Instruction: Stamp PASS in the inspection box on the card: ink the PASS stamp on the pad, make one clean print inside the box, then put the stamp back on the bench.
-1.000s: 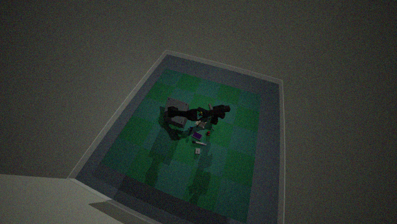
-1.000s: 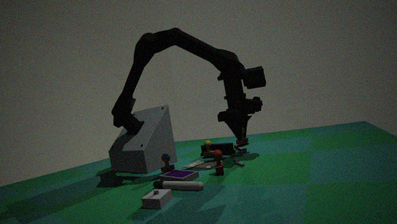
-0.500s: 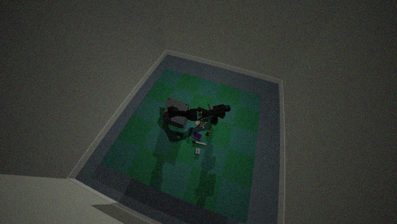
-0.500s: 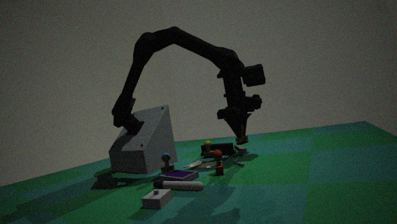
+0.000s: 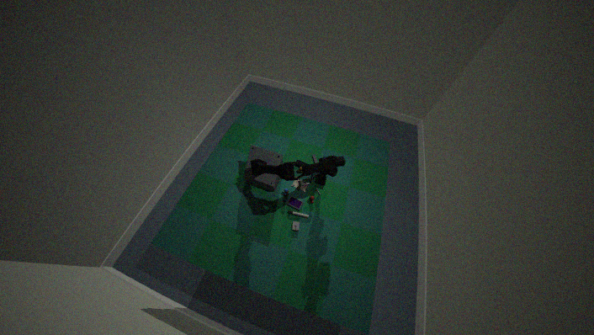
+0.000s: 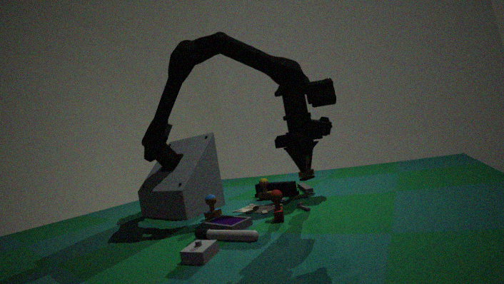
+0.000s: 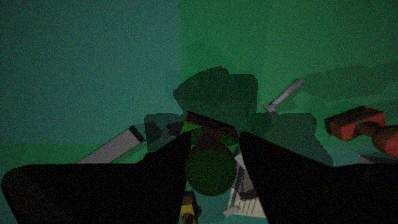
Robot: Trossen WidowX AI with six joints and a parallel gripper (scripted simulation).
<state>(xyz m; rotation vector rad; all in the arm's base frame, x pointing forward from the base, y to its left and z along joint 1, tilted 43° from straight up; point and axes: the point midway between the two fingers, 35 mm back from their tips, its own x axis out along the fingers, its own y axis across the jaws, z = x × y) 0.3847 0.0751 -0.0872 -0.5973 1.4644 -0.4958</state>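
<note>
My gripper is shut on a stamp with a green round knob and a brown base. The stamp is held upright, clear of the bench. Its printing face is hidden. The ink pad, a grey tray with a purple surface, lies nearer the exterior camera. The pale card lies flat between the pad and the gripper, with small things on or over it. Its inspection box cannot be made out in the dim light.
A red-knobbed stamp, a blue-knobbed stamp and a yellow-knobbed stamp stand around the card and pad. A white cylinder, a knobbed grey box, a dark block, a grey block and a thin rod lie about.
</note>
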